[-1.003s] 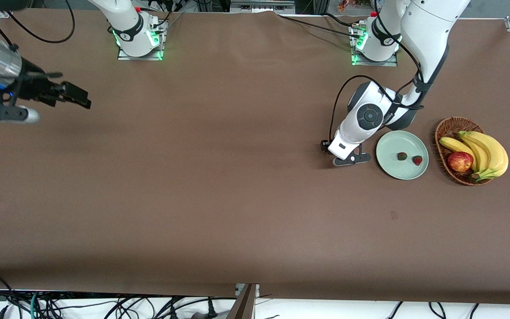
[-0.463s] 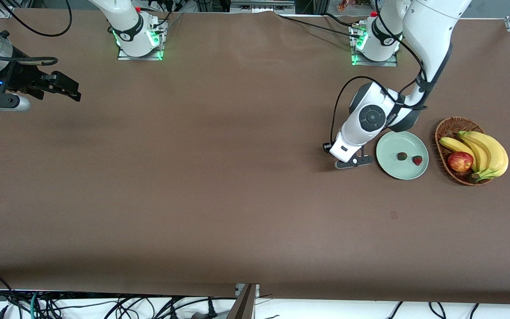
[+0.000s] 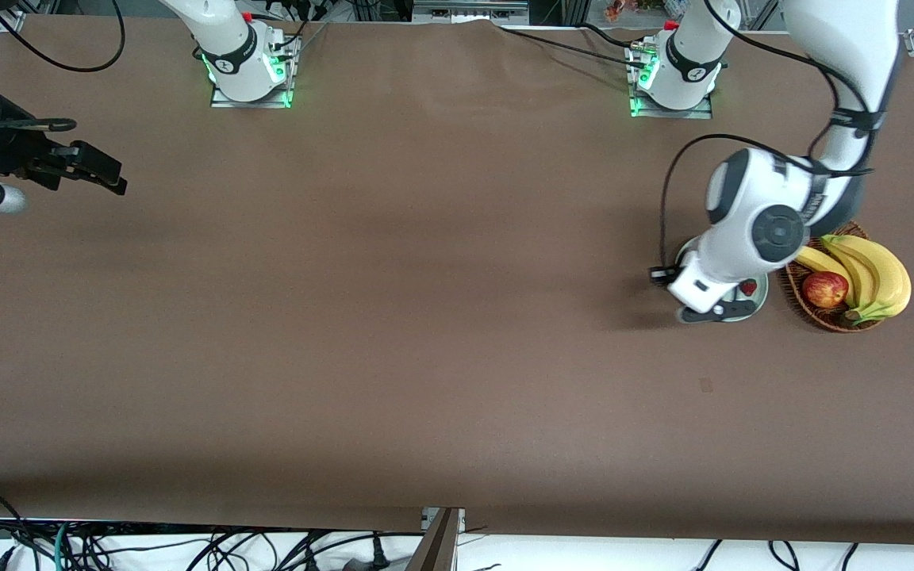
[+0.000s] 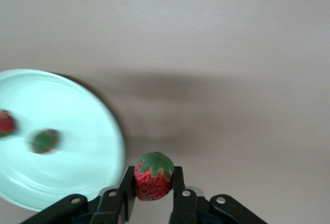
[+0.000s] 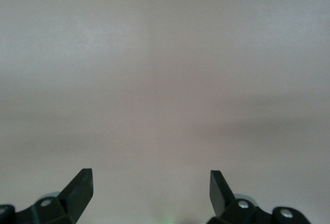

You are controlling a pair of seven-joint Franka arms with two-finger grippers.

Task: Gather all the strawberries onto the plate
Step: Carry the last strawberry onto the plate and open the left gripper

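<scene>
My left gripper [image 4: 153,185] is shut on a red strawberry with a green cap [image 4: 153,173] and holds it over the table, just beside the rim of the pale green plate [image 4: 77,126]. Two more strawberries [image 4: 45,140] [image 4: 4,123] lie on the plate. In the front view the left wrist [image 3: 743,238] covers most of the plate [image 3: 760,302]; one strawberry [image 3: 749,285] shows beside the wrist. My right gripper [image 3: 100,168] is open and empty [image 5: 150,188], and waits above the table at the right arm's end.
A brown wicker basket [image 3: 836,319] stands next to the plate, toward the left arm's end of the table. It holds bananas [image 3: 879,274] and a red-yellow apple [image 3: 824,289]. The left forearm passes above the basket's rim.
The left arm has swung toward the basket and now hangs over the plate, hiding most of it. The right gripper has drifted a little toward its own end of the table.
</scene>
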